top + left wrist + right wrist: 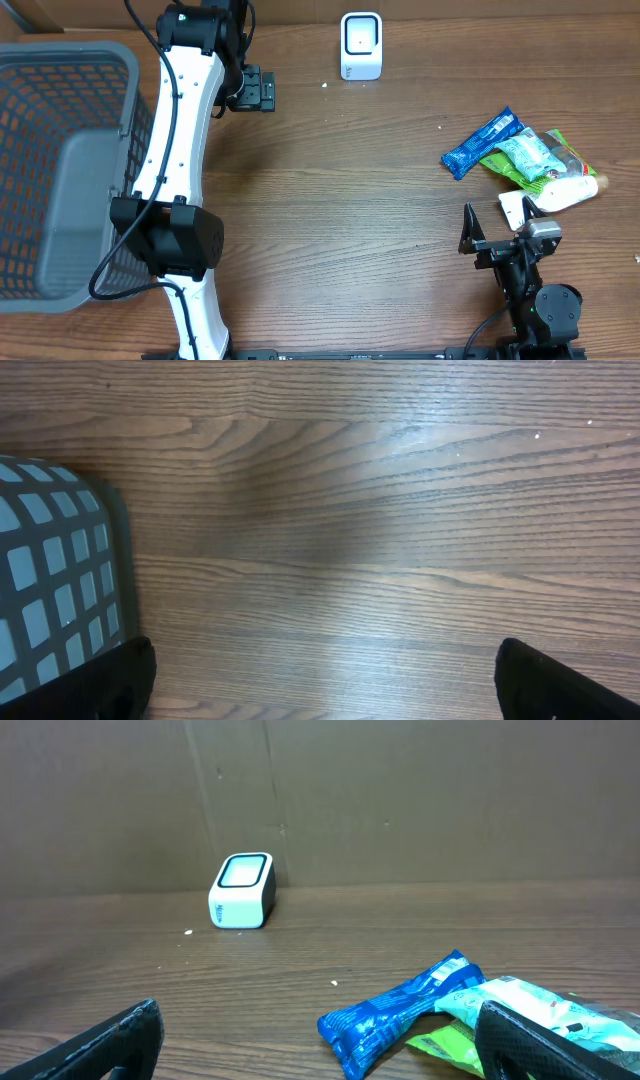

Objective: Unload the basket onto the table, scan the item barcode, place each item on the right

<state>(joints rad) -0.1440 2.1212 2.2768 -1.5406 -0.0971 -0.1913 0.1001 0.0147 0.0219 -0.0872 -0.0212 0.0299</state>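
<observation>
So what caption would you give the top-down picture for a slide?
Before the scan: left gripper and right gripper open, with basket, scanner and packets on the table.

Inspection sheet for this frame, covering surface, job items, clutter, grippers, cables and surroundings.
Surface: wooden table, a few small white crumbs.
Job's things: white scanner at the far edge; blue packet, green packets and white tube piled at the right.
Clutter: grey basket at the left.
Grippers: left gripper open, empty, beside the basket; right gripper open, empty, facing the pile.
Cables: black cable along the left arm.
Surroundings: brown cardboard wall behind the table.
</observation>
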